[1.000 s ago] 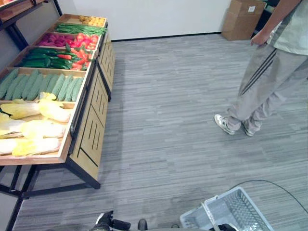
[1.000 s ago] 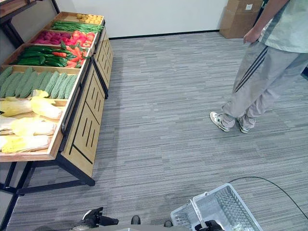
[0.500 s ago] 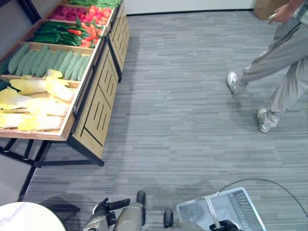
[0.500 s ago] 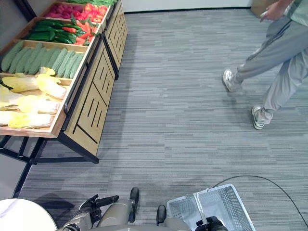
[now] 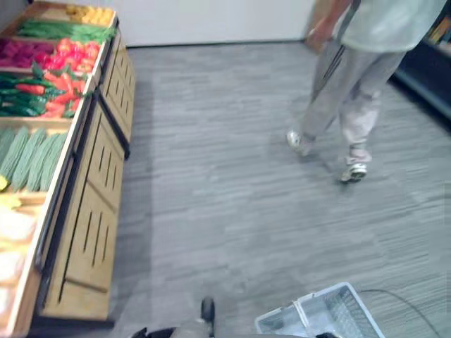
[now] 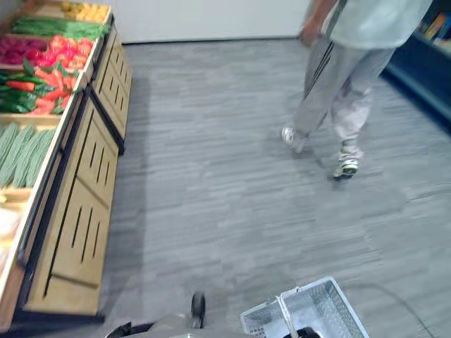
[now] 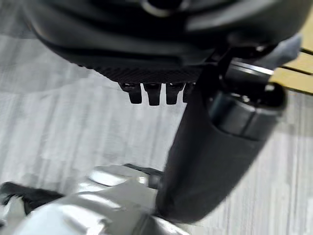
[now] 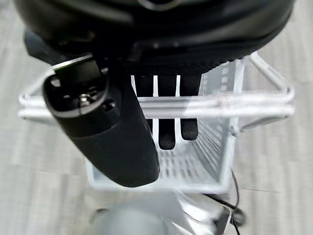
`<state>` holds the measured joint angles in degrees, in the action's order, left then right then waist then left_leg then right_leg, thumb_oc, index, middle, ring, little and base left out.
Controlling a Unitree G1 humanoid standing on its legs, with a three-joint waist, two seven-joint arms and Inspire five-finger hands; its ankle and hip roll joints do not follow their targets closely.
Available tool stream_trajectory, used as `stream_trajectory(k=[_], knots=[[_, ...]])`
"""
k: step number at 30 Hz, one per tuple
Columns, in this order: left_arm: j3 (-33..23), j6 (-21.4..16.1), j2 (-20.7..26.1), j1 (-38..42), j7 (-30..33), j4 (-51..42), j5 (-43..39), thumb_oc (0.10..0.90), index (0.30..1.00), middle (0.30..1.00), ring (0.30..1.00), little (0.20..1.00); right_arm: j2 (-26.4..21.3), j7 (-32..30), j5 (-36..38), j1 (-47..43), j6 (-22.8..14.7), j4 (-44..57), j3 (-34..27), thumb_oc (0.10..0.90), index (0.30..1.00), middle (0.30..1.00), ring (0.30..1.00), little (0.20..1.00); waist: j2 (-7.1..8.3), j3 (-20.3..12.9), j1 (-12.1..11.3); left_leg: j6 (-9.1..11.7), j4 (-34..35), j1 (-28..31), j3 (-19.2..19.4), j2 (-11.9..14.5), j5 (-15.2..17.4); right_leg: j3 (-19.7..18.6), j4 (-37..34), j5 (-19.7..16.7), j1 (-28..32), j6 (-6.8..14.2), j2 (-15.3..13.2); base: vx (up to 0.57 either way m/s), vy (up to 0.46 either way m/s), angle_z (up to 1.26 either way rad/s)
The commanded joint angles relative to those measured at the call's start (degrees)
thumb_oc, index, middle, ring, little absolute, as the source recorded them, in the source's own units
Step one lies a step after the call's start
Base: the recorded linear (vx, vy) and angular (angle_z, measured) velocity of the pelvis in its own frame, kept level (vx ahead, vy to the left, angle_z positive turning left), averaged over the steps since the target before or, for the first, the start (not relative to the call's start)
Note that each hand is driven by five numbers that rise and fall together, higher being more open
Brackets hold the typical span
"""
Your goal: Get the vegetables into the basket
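Note:
A wooden stand point(image 5: 91, 204) on the left carries the vegetables: pale cabbages point(image 5: 10, 229), long green gourds point(image 5: 28, 151), dark green peppers point(image 5: 21, 102), red peppers point(image 5: 70, 60) and green beans point(image 5: 49, 29). The pale blue-grey plastic basket point(image 5: 331, 310) hangs low at my right side. In the right wrist view my right hand point(image 8: 112, 137) has its fingers point(image 8: 166, 127) curled round the basket's handle point(image 8: 234, 105). The basket point(image 8: 210, 147) holds nothing I can see. My left hand point(image 7: 210, 147) hangs over the floor with relaxed fingers point(image 7: 151, 93) and holds nothing.
A person point(image 5: 352, 84) in grey trousers walks across the grey carpet point(image 5: 225, 183) ahead and to the right. Dark shelving point(image 5: 430, 84) lines the far right. The stand's slatted wooden side panels point(image 5: 91, 211) face the aisle.
The camera has swung, so the stand now sits further left. The person has stepped leftward across the floor. The basket still hangs from my right hand.

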<state>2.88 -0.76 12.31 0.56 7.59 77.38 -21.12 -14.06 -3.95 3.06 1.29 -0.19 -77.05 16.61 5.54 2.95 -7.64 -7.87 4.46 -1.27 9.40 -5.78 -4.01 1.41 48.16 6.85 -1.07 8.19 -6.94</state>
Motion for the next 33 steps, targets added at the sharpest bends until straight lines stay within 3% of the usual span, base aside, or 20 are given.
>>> stream_trajectory(k=[1,2,3,4,5,6,9,10,11,12,14,17,22,27,28,29,30,31,33], knots=[[1.6,-0.5,-1.1,3.0,0.2,-2.1,2.9,0.900,1.000,1.000,1.000,1.000,-3.2,-0.4,-0.3,-4.1,-1.4,4.4,-0.9,0.400,0.300,0.300,0.300,0.300,-4.02,5.7,-0.4,4.9,0.1,-3.3,-5.0,1.8,-2.7,0.7,-8.0,-24.1,4.6,-0.5,-2.2,0.51,0.287,0.86],[1.7,-0.6,-0.6,4.0,0.3,-3.4,2.5,0.900,1.000,1.000,1.000,1.000,-2.9,-0.9,0.8,-3.7,-1.5,5.1,-1.6,0.400,0.300,0.300,0.300,0.300,-4.98,7.0,1.0,4.1,0.5,-0.5,-6.3,1.7,-0.7,4.1,-2.5,-21.3,-0.8,-1.1,-4.6,0.47,0.218,0.93],[2.2,-0.9,-0.4,4.6,0.5,-3.7,2.6,0.900,1.000,1.000,1.000,1.000,-2.9,-1.2,0.9,-3.7,-1.7,5.3,-1.7,0.400,0.300,0.300,0.300,0.300,-5.15,7.6,1.4,4.1,0.5,1.0,-6.6,1.9,0.6,7.1,-3.9,-17.1,-3.5,-1.6,-6.5,0.63,0.113,1.15],[2.6,-1.1,-0.7,4.8,0.4,-3.7,2.9,0.900,1.000,1.000,1.000,1.000,-2.9,-1.3,1.3,-3.7,-1.9,5.4,-1.9,0.400,0.300,0.300,0.300,0.300,-5.54,8.4,2.5,4.8,0.5,3.8,-7.8,2.4,1.9,9.1,-9.5,-12.7,-6.3,-2.4,-6.3,0.41,-0.010,0.81],[2.6,-1.1,-0.7,4.8,0.4,-3.7,2.9,0.900,1.000,1.000,1.000,1.000,-3.0,-1.3,1.3,-3.7,-1.9,5.4,-1.9,0.400,0.300,0.300,0.300,0.300,-5.67,8.3,2.5,4.8,0.5,3.7,-7.9,2.6,1.9,9.3,-9.7,-12.9,-6.2,-2.5,-6.2,0.39,-0.098,0.73],[3.2,-1.1,-0.8,5.2,0.3,-3.6,3.1,0.900,1.000,1.000,1.000,1.000,-3.0,-1.3,2.0,-3.9,-1.9,5.4,-2.2,0.400,0.300,0.300,0.300,0.300,-5.98,8.7,3.3,5.3,0.5,5.0,-8.9,3.0,2.7,9.5,-14.4,-10.0,-8.2,-2.9,-4.6,0.27,-0.126,0.25],[4.3,-1.2,-1.1,5.7,-0.1,-2.7,5.7,0.900,1.000,1.000,1.000,1.000,-2.8,-0.9,2.4,-4.3,-1.8,5.0,-2.2,0.400,0.300,0.300,0.300,0.300,-4.86,9.3,5.1,7.1,0.5,8.5,-10.8,2.4,5.4,7.8,-35.9,-12.1,-8.9,-0.7,-1.3,0.37,-0.192,0.34],[4.3,-1.2,-1.1,5.7,-0.1,-2.6,5.7,0.900,1.000,1.000,1.000,1.000,-2.8,-0.9,2.4,-4.3,-1.8,4.9,-2.2,0.400,0.300,0.300,0.300,0.300,-4.90,9.2,5.1,7.1,0.5,8.4,-10.8,2.5,5.3,7.9,-36.2,-12.3,-8.8,-0.7,-1.2,0.41,-0.210,0.66],[4.7,-1.2,-1.1,5.5,-0.3,-1.8,7.5,0.900,1.000,1.000,1.000,1.000,-2.9,-0.7,2.3,-4.2,-1.7,4.7,-2.2,0.400,0.300,0.300,0.300,0.300,-4.36,8.9,6.3,7.8,0.5,10.0,-12.1,2.4,6.8,4.5,-45.4,-14.6,-9.2,0.6,0.6,0.41,-0.176,0.99],[5.1,-1.4,-1.3,5.6,-0.4,-1.5,8.1,0.900,1.000,1.000,1.000,1.000,-3.1,-0.6,2.2,-4.2,-1.8,4.4,-2.1,0.400,0.300,0.300,0.300,0.300,-4.50,8.7,7.2,7.9,0.5,10.8,-13.5,2.4,7.2,0.1,-47.0,-15.6,-9.9,1.1,1.8,0.51,-0.208,1.11],[5.8,-1.4,-1.4,5.2,-0.9,-1.3,9.2,0.900,1.000,1.000,1.000,1.000,-3.1,-0.3,2.5,-3.7,-2.0,4.3,-2.1,0.400,0.300,0.300,0.300,0.300,-4.53,8.6,7.9,8.4,0.5,11.9,-15.5,2.4,7.3,-5.0,-46.3,-16.5,-10.7,1.7,3.3,0.33,-0.149,0.85],[6.0,-1.2,-2.2,4.5,-0.9,-0.6,10.2,0.900,1.000,1.000,1.000,1.000,-3.1,-0.3,2.2,-2.8,-1.9,3.5,-2.4,0.400,0.300,0.300,0.300,0.300,-4.43,7.3,7.9,9.2,0.5,12.9,-16.3,3.4,7.7,-2.2,-51.1,-17.4,-7.0,0.7,2.1,0.22,-0.190,0.60],[5.9,-1.3,-2.6,4.0,-1.0,-0.8,9.8,0.900,1.000,1.000,1.000,1.000,-3.6,-0.1,1.8,-2.2,-2.0,3.4,-1.8,0.400,0.300,0.300,0.300,0.300,-5.05,6.2,8.1,11.4,-2.5,12.1,-17.6,5.5,5.5,0.4,-51.7,-16.0,-3.4,-1.3,3.1,0.17,-0.247,0.38],[5.0,-1.5,-2.4,3.7,-0.7,-1.5,8.1,0.900,1.000,1.000,1.000,1.000,-3.6,0.6,2.9,-1.5,-2.3,3.3,-2.3,0.400,0.300,0.300,0.300,0.300,-4.44,6.6,8.1,15.1,-15.0,8.8,-16.6,7.1,-0.8,2.0,-51.5,-12.8,1.0,-3.9,4.6,0.12,-0.233,-0.03],[4.9,-1.5,-2.4,3.8,-0.7,-1.8,7.6,0.900,1.000,1.000,1.000,1.000,-3.8,0.6,3.3,-1.4,-2.3,3.2,-2.3,0.400,0.300,0.300,0.300,0.300,-3.97,7.1,7.8,15.3,-18.6,6.9,-16.2,6.9,-2.5,1.9,-51.4,-12.6,1.7,-4.3,4.5,0.09,-0.293,-0.06],[4.9,-1.5,-2.5,4.2,-0.8,-2.1,6.7,0.900,1.000,1.000,1.000,1.000,-3.9,0.6,3.8,-1.4,-2.2,3.1,-2.4,0.400,0.300,0.300,0.300,0.300,-2.56,8.3,7.2,14.6,-27.1,2.5,-14.6,6.3,-3.8,1.7,-51.2,-12.3,3.0,-5.1,4.0,0.07,-0.276,-0.02],[4.8,-1.5,-2.5,4.3,-0.8,-2.0,6.5,0.900,1.000,1.000,1.000,1.000,-4.1,0.7,3.8,-1.5,-2.0,2.8,-2.5,0.400,0.300,0.300,0.300,0.300,-2.06,8.7,6.9,13.8,-29.9,1.2,-13.2,6.2,-3.3,1.7,-51.3,-11.9,3.6,-5.4,3.9,0.05,-0.213,-0.02],[4.8,-1.5,-2.5,4.3,-0.8,-2.0,6.5,0.900,1.000,1.000,1.000,1.000,-4.1,0.7,3.8,-1.5,-2.0,2.8,-2.5,0.400,0.300,0.300,0.300,0.300,-2.09,8.7,6.8,13.8,-30.0,1.1,-13.2,6.2,-3.2,1.7,-51.3,-11.9,3.5,-5.4,3.9,0.10,-0.124,-0.04],[5.6,-1.3,-2.8,4.0,-1.1,-2.3,7.2,0.900,1.000,1.000,1.000,1.000,-4.4,0.8,3.8,-1.5,-1.7,2.2,-2.6,0.400,0.300,0.300,0.300,0.300,-1.95,8.2,6.4,12.6,-26.2,-2.3,-9.4,5.8,-0.1,1.3,-51.7,-11.1,5.0,-5.3,3.7,0.13,-0.066,-0.04]])
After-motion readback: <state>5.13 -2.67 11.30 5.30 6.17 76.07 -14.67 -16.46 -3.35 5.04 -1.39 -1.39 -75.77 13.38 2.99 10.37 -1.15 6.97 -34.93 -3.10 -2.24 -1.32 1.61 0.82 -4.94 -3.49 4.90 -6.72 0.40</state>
